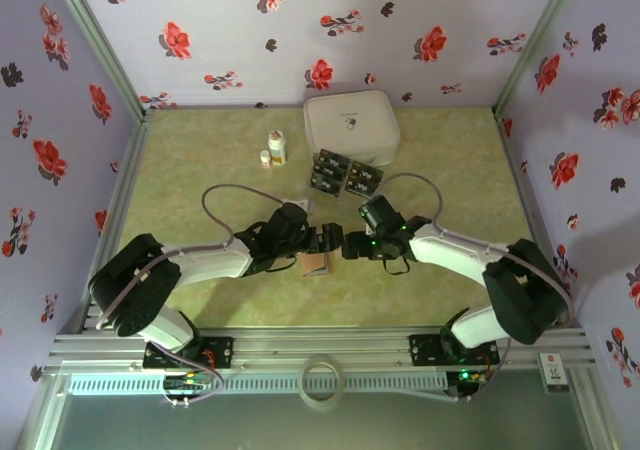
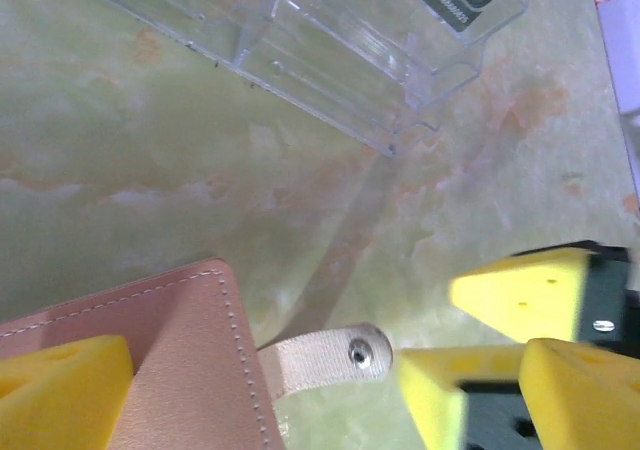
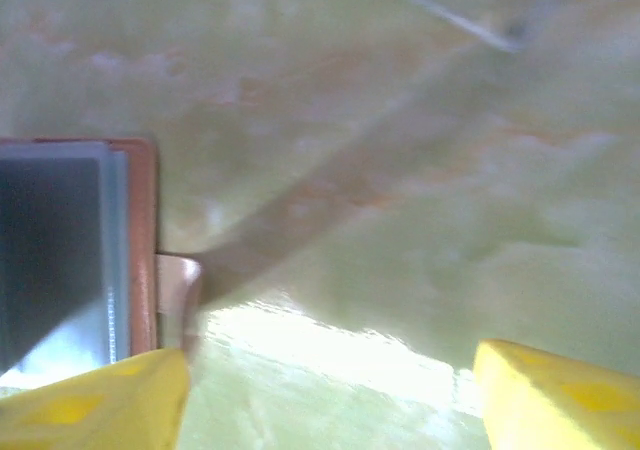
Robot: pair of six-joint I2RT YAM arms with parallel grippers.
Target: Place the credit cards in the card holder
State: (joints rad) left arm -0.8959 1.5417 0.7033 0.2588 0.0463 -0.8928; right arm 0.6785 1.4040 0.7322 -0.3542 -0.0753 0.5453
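As left claw (image 2: 290, 320) and right claw (image 3: 330, 370) gape wide, stitched leather card holder (image 2: 190, 360) lies beneath

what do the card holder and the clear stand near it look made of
Card holder: probably leather or an imitation, matte pinkish brown, with pale stitching along its edge. Clear stand: hard glossy plastic, since the table shows through its walls.

Green marbled table (image 1: 200, 160) with card holder (image 1: 316, 263), clear rack (image 2: 330, 60) of credit cards (image 1: 345, 175), white case (image 1: 351, 127), two small bottles (image 1: 276, 147).
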